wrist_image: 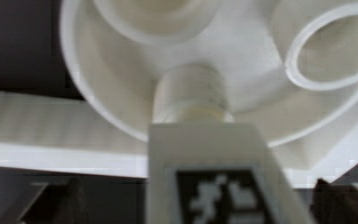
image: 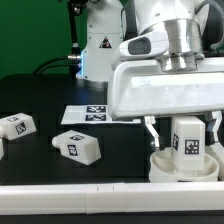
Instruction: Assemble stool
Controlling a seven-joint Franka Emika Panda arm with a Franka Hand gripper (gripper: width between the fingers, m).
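- Exterior view: a long white rail [image: 80, 195] is running along the front edge of the black table [image: 40, 165], nearest the camera.
- One round white plastic disc seat [image: 160, 168] is lying flat on the table just behind that rail, toward the exterior view's right.
- Three chunky white plastic legs with black-and-white square tags are showing.
- The upright leg [image: 190, 142] is standing in the seat, its tag facing the camera.
- The second leg [image: 78, 146] is lying on its side near the middle of the table.
- The third leg [image: 15, 126] is lying at the exterior view's left edge, well apart from the seat.
- One thin flat white marker board [image: 90, 113] is lying behind the second leg.
- The one two-finger gripper [image: 183, 133] of the large white robot arm [image: 165, 85] is hanging over the seat. Its jaws are standing wide on either side of the upright leg, and it is clasping nothing.
- Wrist view: the upright leg [wrist_image: 208, 150] is filling the middle, its rounded end sitting in the seat [wrist_image: 105, 70].
- One open ring-shaped socket [wrist_image: 327, 55] is showing beside that leg, and a second hollow [wrist_image: 158, 12] is being cut off by the frame edge.
- The gripper [wrist_image: 202, 200] is showing two dark fingers [wrist_image: 51, 195] flanking the leg, with a gap on each side.
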